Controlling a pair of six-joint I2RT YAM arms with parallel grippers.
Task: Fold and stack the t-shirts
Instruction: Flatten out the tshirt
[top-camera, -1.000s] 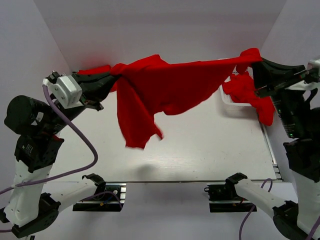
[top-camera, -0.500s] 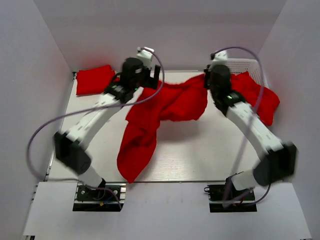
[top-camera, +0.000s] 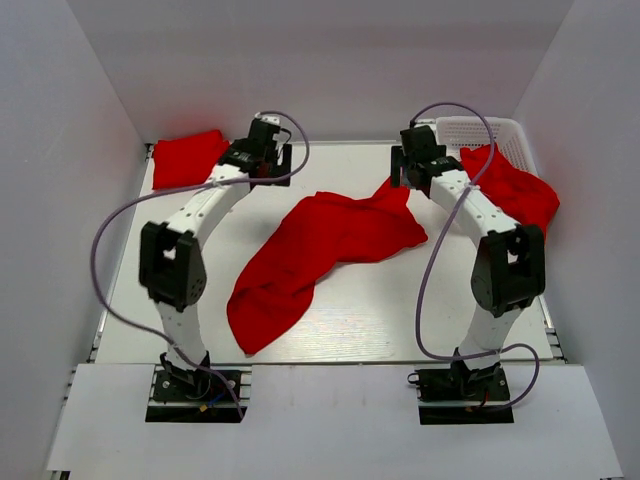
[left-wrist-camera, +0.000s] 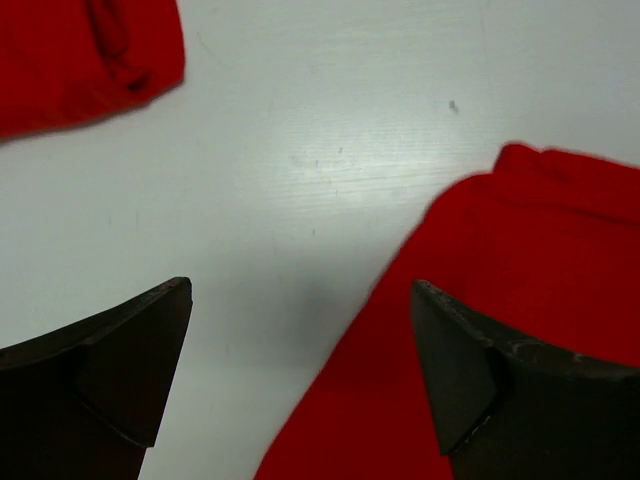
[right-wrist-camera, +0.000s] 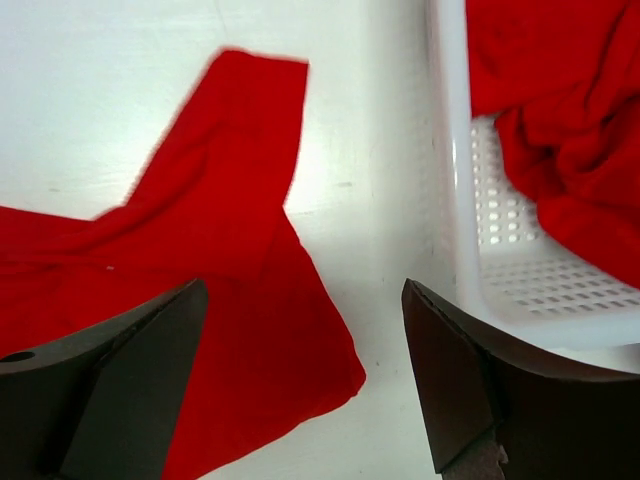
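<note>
A loose red t-shirt (top-camera: 320, 245) lies crumpled and unfolded across the middle of the table, running from back right to front left. Both arms reach over the back of the table. My left gripper (top-camera: 268, 158) hangs open above bare table by the shirt's back-left edge (left-wrist-camera: 520, 300), with nothing between its fingers (left-wrist-camera: 300, 290). My right gripper (top-camera: 413, 165) is open too, over the shirt's back-right corner (right-wrist-camera: 230, 220), also empty (right-wrist-camera: 305, 285). A folded red t-shirt (top-camera: 188, 158) lies at the back left corner (left-wrist-camera: 80, 55).
A white perforated basket (top-camera: 478, 128) stands at the back right with more red t-shirts (top-camera: 515, 185) spilling over its near rim; its wall (right-wrist-camera: 455, 200) is just right of my right gripper. White walls close in the table on three sides.
Both grippers have opened and let go of the red t-shirt, which has dropped from its stretched-out hold onto the table. Both arms have swung in over the back of the table.
</note>
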